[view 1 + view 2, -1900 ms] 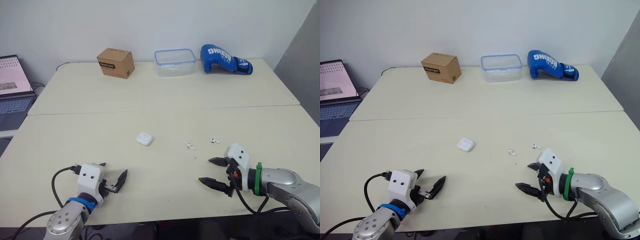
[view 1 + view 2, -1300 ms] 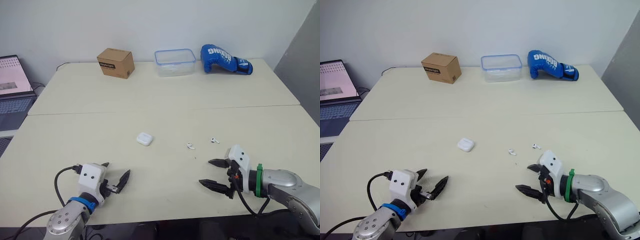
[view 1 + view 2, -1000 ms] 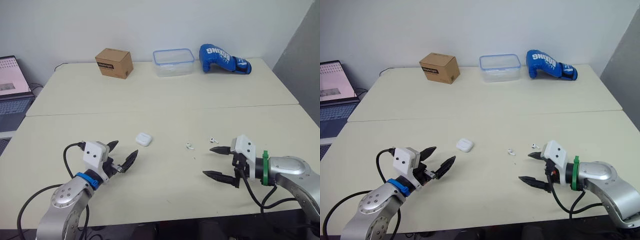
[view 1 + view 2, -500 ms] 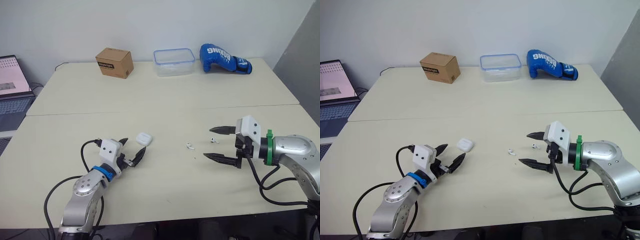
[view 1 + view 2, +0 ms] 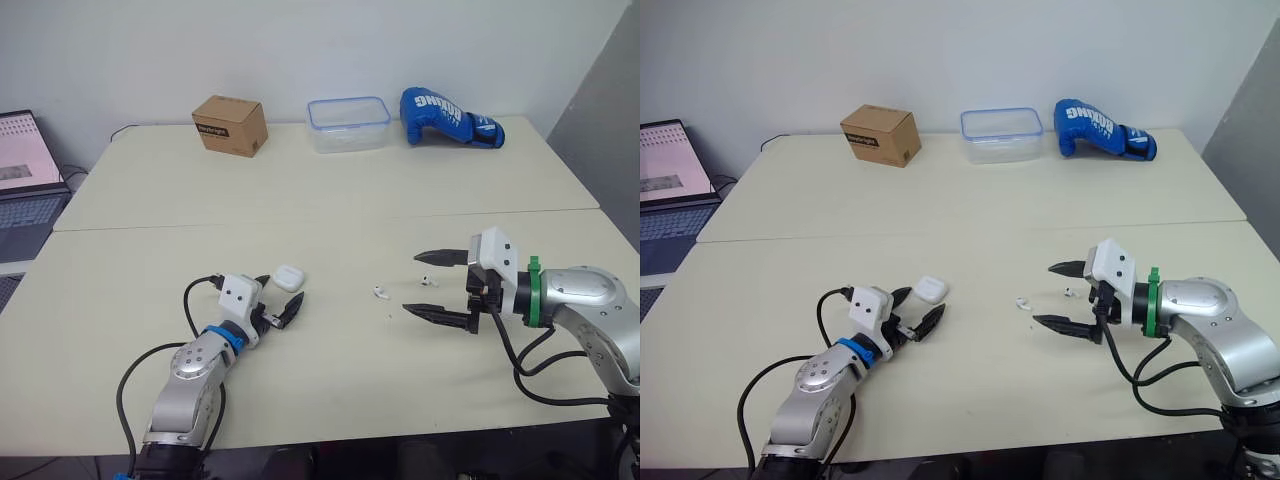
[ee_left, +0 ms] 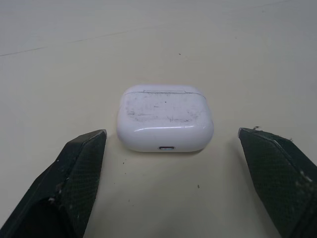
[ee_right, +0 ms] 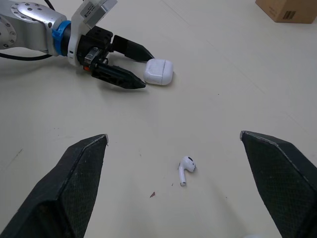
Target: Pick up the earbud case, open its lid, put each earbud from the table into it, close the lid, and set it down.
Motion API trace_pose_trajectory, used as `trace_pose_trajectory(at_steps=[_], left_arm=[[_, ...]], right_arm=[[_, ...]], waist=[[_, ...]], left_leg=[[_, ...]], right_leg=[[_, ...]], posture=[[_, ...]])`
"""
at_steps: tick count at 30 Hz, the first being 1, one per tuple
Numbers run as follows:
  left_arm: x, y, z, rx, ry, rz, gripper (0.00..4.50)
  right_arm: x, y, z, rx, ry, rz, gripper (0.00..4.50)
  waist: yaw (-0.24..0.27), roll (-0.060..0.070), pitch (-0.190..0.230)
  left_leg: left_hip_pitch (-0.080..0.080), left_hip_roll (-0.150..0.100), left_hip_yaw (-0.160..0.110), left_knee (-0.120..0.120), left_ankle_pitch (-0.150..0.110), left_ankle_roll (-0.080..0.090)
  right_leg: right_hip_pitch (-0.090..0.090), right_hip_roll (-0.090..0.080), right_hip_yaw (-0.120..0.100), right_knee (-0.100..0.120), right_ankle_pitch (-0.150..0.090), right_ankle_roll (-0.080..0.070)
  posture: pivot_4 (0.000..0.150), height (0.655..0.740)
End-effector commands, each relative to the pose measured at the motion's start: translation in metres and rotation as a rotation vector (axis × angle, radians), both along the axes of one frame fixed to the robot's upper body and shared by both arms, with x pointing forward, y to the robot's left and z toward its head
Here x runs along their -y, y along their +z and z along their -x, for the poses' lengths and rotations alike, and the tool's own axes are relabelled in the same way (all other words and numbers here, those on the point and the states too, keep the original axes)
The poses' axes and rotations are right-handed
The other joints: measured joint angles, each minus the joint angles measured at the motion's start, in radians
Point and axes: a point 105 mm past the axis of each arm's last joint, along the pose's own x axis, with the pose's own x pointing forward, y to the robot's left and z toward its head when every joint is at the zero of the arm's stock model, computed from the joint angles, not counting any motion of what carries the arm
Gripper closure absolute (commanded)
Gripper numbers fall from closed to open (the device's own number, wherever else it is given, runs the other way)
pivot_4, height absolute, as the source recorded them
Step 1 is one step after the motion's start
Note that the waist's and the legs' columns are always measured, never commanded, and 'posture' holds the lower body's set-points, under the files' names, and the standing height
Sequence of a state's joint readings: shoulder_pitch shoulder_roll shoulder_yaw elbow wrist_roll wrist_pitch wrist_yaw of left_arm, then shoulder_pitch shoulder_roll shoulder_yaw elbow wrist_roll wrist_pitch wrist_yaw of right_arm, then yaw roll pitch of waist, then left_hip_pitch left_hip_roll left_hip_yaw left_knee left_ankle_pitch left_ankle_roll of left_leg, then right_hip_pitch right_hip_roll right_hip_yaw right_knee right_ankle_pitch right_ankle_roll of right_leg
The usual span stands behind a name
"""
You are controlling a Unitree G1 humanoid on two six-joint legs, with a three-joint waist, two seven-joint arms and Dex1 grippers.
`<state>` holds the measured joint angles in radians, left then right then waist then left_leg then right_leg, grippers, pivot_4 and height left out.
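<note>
Judging this the pick-up approach: left gripper (image 5: 922,300), fingers spread, faces the earbud case (image 6: 165,118); next it should advance, then pinch. Right gripper (image 5: 412,283) also spread; an earbud (image 5: 381,292) lies at the case's 3 o'clock.

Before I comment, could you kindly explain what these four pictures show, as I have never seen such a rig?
This is a humanoid robot; each arm ends in a two-fingered gripper. Two pictures come from its head, looking down at the table; two from wrist cameras. The left gripper is open around the white earbud case, not touching it. The right gripper is open near two loose earbuds. Nothing is held. A cardboard box, plastic container and boxing glove lie at the far edge.
</note>
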<state>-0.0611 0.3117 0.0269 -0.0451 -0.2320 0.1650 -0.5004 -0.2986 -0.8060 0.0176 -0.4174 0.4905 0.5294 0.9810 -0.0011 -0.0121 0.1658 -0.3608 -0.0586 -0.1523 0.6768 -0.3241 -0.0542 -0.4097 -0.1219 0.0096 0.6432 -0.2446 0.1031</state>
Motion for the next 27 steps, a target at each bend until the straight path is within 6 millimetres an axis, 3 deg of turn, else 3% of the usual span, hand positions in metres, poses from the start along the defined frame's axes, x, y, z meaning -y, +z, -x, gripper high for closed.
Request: trace_pose_trajectory(at_steps=[1, 16, 19, 22, 24, 27], left_arm=[[-0.002, 0.002, -0.002, 0.013, 0.029, 0.004, 0.04], [0.007, -0.002, -0.012, -0.006, 0.006, 0.012, 0.04], [0.009, -0.003, -0.011, -0.017, -0.003, -0.001, 0.67], [0.009, -0.004, -0.011, -0.019, -0.008, -0.013, 1.59], [0.010, -0.005, -0.011, -0.019, -0.009, -0.015, 1.73], [0.010, -0.005, -0.010, -0.019, -0.016, -0.021, 2.51]], right_arm=[[-0.003, 0.008, 0.001, 0.050, 0.020, -0.009, 0.01], [-0.008, 0.003, 0.004, 0.039, 0.009, -0.030, 0.01], [-0.008, 0.003, 0.005, 0.037, 0.008, -0.031, 0.00], [-0.008, 0.002, 0.005, 0.036, 0.003, -0.032, 0.00], [-0.008, 0.002, 0.005, 0.036, 0.003, -0.032, 0.00], [-0.007, 0.002, 0.005, 0.035, 0.002, -0.032, 0.00]], waist=[[0.000, 0.000, 0.000], [0.002, 0.000, 0.000], [0.002, 0.000, 0.000], [0.002, 0.000, 0.000], [0.003, 0.001, -0.001], [0.002, 0.001, -0.001]], left_leg=[[0.000, 0.000, 0.000, 0.000, 0.000, 0.000], [0.000, 0.000, 0.000, 0.001, 0.000, 0.000], [0.000, 0.000, -0.001, 0.001, 0.000, 0.000], [0.000, 0.000, 0.000, 0.001, 0.000, 0.000], [0.000, -0.001, -0.001, 0.001, 0.000, 0.000], [0.001, -0.001, -0.001, 0.001, 0.000, 0.000]], right_leg=[[0.000, 0.000, 0.000, 0.000, 0.000, 0.000], [0.000, 0.000, 0.000, 0.000, 0.000, 0.000], [0.000, 0.000, 0.000, 0.000, 0.000, 0.000], [0.000, 0.000, 0.000, 0.000, 0.000, 0.000], [0.001, 0.000, 0.000, 0.000, 0.000, 0.000], [0.001, 0.000, 0.000, 0.000, 0.000, 0.000]], posture=[[0.150, 0.7307], [0.150, 0.7307], [0.150, 0.7307], [0.150, 0.7307], [0.150, 0.7307], [0.150, 0.7307]])
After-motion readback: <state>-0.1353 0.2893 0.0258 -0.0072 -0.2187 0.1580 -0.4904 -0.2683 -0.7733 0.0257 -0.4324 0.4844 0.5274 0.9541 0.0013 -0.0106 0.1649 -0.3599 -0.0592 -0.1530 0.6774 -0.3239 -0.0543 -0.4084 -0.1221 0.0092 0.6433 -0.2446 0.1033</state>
